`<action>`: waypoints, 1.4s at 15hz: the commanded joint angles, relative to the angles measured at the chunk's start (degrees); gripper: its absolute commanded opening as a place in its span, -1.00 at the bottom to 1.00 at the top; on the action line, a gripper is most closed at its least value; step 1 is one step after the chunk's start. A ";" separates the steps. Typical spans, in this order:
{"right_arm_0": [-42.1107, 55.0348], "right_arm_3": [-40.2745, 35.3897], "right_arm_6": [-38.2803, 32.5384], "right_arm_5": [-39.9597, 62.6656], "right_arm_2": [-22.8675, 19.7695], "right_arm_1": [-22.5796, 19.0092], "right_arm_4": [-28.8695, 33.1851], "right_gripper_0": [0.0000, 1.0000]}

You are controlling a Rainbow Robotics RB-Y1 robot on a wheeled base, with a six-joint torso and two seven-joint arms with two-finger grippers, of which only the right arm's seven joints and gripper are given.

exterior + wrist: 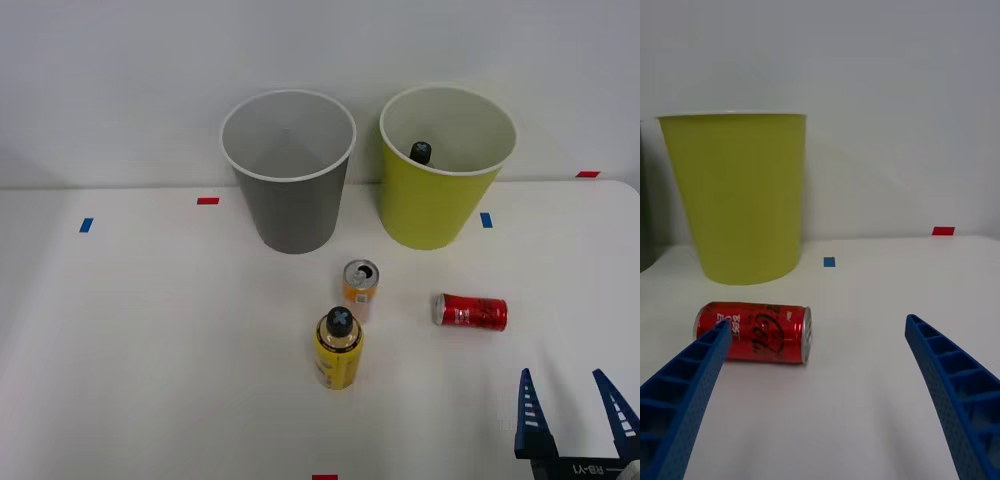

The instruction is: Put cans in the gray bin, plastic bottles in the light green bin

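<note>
Biggest things first: the white table (130, 350) holds the gray bin (290, 180) and the light green bin (440, 175) side by side at the back, gray on the robot's left, close but not touching. The green one already has a black bottle cap (421, 152) poking up inside it, so that looks like one bottle sorted; nothing shows inside the gray one from this angle. In front of the bins, the yellow bottle (339, 350) stands upright with its black cap on, the orange-yellow can (360, 285) stands just behind it, and the red can (470, 312) lies on its side off to the right, in front of the green bin. The right gripper (572, 400) hovers low at the near right edge, blue fingers spread wide with nothing between them, and in the wrist view the red can (754, 331) sits off toward one finger (685, 382) rather than centred. My worry: it's a round can lying down, so an off-centre close could nudge it rolling. Also, the green bin is the nearer one here, and that's the wrong bin for cans.
</note>
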 commanded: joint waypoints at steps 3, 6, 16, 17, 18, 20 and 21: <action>2.06 5.07 -0.79 -7.55 0.15 0.23 4.41 0.57; 4.70 5.07 -1.50 -8.61 1.64 0.41 6.87 0.58; 4.26 14.57 -1.50 -16.16 2.70 3.31 7.66 0.58; 4.35 14.57 -1.58 -16.87 2.70 3.31 7.83 0.68; 4.44 14.48 -1.58 -17.57 2.70 3.31 8.10 0.78; 4.61 14.21 -1.58 -17.66 2.61 3.31 8.19 0.83; 5.05 13.77 -1.58 -17.66 2.43 3.31 8.19 0.83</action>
